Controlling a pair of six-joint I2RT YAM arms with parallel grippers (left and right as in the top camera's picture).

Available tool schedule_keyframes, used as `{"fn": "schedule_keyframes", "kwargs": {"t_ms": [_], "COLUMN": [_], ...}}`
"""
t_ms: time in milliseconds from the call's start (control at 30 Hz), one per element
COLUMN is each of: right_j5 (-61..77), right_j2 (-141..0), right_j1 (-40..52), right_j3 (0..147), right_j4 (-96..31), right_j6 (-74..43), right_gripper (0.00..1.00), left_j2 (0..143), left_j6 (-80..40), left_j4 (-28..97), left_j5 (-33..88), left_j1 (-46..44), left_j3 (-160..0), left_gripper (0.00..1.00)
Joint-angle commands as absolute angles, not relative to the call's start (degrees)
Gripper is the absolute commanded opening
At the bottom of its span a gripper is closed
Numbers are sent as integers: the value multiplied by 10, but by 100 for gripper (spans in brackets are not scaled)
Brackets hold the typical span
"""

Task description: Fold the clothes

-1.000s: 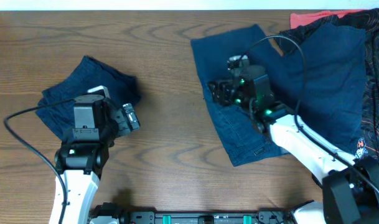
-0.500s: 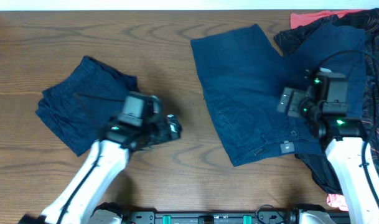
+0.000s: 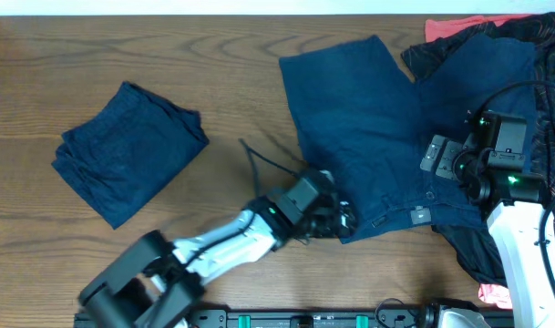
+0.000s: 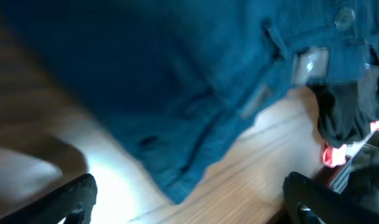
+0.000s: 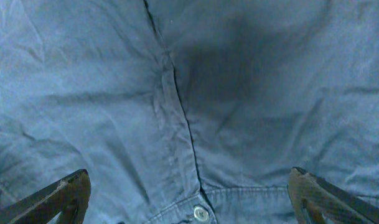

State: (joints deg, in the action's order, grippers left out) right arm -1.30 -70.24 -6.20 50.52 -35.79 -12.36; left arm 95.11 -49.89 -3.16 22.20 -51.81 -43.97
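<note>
Lying flat on the right half of the wooden table point(image 3: 213, 73), the spread shorts point(image 3: 350, 118) run their long axis from the near edge to the far edge, leaning a little left at the far end. You will find the waistband, with its small pale label point(image 3: 420, 215), on the near side; the leg openings point to the far side.

The folded shorts point(image 3: 127, 150) sit on the left half as a compact block set askew, well apart from the spread pair. A heap of dark and red cloth point(image 3: 496, 32) lies against the right edge, touching the spread shorts.

Your left gripper point(image 3: 345, 219) is at the near-left corner of the spread shorts. Its wrist view is blurred, but the fingers point(image 4: 77, 193) stand wide apart over the hem, holding nothing.

Your right gripper point(image 3: 434, 153) is above the waistband area, its fingers point(image 5: 65, 196) likewise spread and empty, with a button point(image 5: 200, 213) showing between them.

A pale strip borders the table's far edge.
</note>
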Motion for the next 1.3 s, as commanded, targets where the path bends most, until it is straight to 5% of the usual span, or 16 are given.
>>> {"fn": "schedule_keyframes", "kwargs": {"t_ms": [0, 67, 333, 567, 800, 1033, 1267], "right_j5": [-15, -15, -15, -23, -28, -28, -28], "right_j2": [-699, -699, -699, -699, -699, -699, -699], "right_j1": [-66, -66, -66, -66, -66, -66, -66], "right_j3": [509, 509, 509, 509, 509, 509, 509], "right_j4": [-360, -361, -367, -372, -373, -379, -385], "right_j6": [-117, -117, -117, -116, -115, -115, -115], "right_gripper": [99, 99, 99, 99, 99, 99, 99], "left_j2": [985, 998, 1006, 972, 861, 866, 913], "left_j6": [-518, -518, -516, -434, -291, -225, -210], "left_j4": [-66, -75, -76, 17, 231, 233, 168], "left_j5": [220, 220, 192, 183, 119, 24, 17], "left_j1": [-542, -546, -543, -478, -235, -35, 62], "left_j3": [-441, -441, -441, -441, -441, -441, -441], "left_gripper": [86, 75, 6, 6, 6, 6, 6]}}
